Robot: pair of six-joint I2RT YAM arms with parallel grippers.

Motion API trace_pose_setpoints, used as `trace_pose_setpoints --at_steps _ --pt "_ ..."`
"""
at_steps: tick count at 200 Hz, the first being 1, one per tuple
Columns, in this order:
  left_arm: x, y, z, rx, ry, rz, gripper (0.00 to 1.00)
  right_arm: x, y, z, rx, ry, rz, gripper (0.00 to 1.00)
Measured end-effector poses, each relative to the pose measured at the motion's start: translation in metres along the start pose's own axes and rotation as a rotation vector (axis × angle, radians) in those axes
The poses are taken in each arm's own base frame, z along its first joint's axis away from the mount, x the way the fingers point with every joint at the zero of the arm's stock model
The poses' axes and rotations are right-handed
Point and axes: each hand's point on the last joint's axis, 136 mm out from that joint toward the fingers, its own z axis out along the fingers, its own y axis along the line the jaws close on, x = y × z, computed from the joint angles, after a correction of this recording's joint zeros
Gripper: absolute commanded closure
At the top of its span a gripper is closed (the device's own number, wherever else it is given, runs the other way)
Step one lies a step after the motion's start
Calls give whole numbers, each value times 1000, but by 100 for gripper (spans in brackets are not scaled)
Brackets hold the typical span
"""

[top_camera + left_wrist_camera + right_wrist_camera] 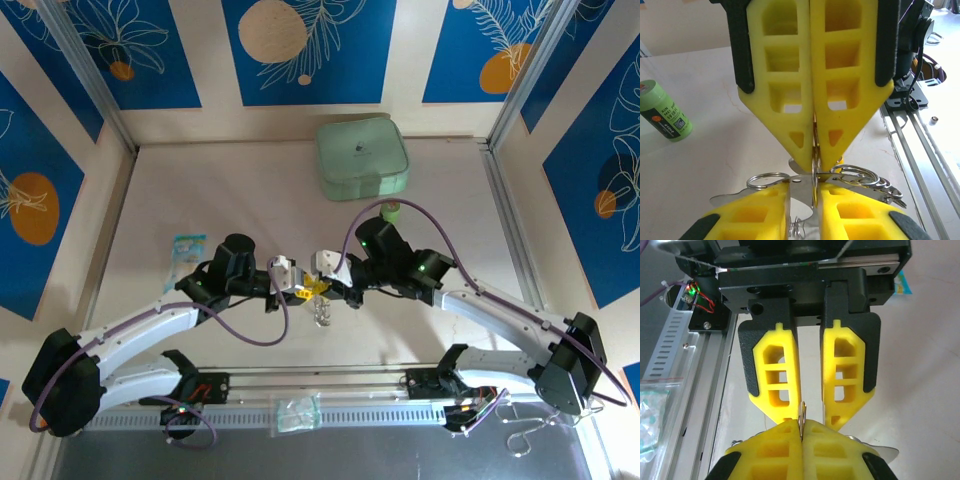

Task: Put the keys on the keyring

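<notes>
Keyring (860, 176) between pressed-together right claw (802, 426) tips; left claw (804, 189) slightly ajar

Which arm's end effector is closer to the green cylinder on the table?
Right. The right end effector sits on the near side of the green cylinder, a little leftward. The left end effector meets it tip to tip, farther leftward.

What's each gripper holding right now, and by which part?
Right gripper: fingertips shut on the edge of a metal keyring. Left gripper: fingers slightly apart around it, not clamping.
</notes>
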Motion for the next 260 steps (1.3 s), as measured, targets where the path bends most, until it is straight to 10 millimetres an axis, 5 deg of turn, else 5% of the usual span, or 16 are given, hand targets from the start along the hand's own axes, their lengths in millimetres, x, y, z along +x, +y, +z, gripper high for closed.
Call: trace_pose_setpoints --at_steps 38,64,102,166,205,260 --pt "3 -2 0 8 10 -7 96 2 -1 3 -5 40 -17 100" --pt "3 -2 0 10 10 -6 100 1 -4 0 7 25 10 70" --pt "2 0 0 1 8 0 100 3 -3 -21 75 -85 76 64" --pt "-1 1 0 -6 -5 12 100 6 2 -13 108 -133 164 68" --pt "-1 1 0 -6 -5 13 100 4 -4 -14 136 -142 175 84" --pt "-1 1 0 -6 -5 13 100 6 -6 -13 151 -133 172 95"
